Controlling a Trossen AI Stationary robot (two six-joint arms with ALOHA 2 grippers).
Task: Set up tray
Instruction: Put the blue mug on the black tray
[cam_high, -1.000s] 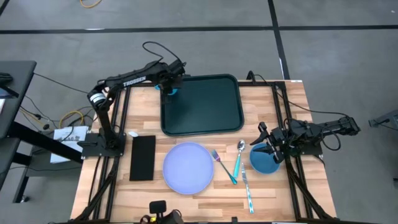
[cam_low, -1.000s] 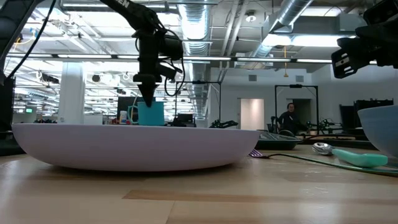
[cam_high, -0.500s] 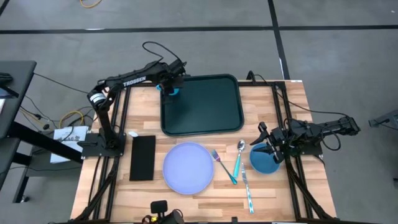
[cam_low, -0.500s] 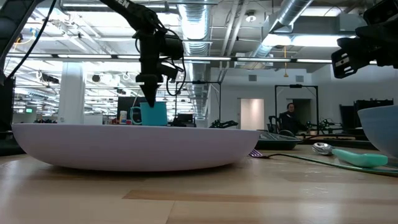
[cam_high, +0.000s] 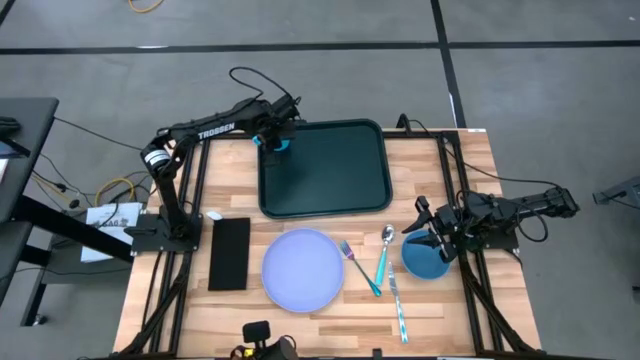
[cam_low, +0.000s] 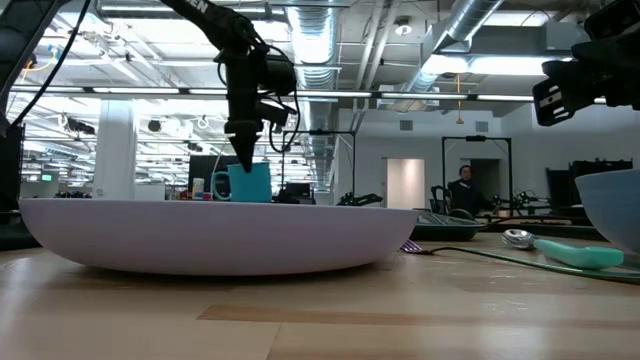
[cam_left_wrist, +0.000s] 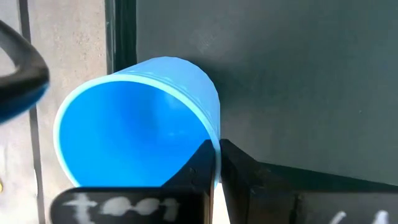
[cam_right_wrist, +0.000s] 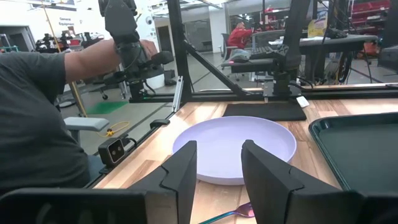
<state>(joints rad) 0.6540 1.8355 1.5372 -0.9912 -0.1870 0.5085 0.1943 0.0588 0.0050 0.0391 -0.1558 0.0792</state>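
High view, left pincer (cam_high: 275, 143) pinching blue cup (cam_high: 279, 145) rim, over tray (cam_high: 330, 175) corner

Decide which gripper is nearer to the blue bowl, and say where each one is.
Right. The right gripper hovers over the blue bowl's rim at the table's right edge. The left gripper is across the table at the tray's far-left corner, pinching a blue cup's rim.

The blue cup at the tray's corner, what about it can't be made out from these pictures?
- Blue cup, left wrist view: its base is out of sight; whether it touches the tray is unclear.
- High view: the left gripper covers most of it.
- Low view: the lavender plate hides its bottom.
- Its handle is out of sight in the left wrist view.
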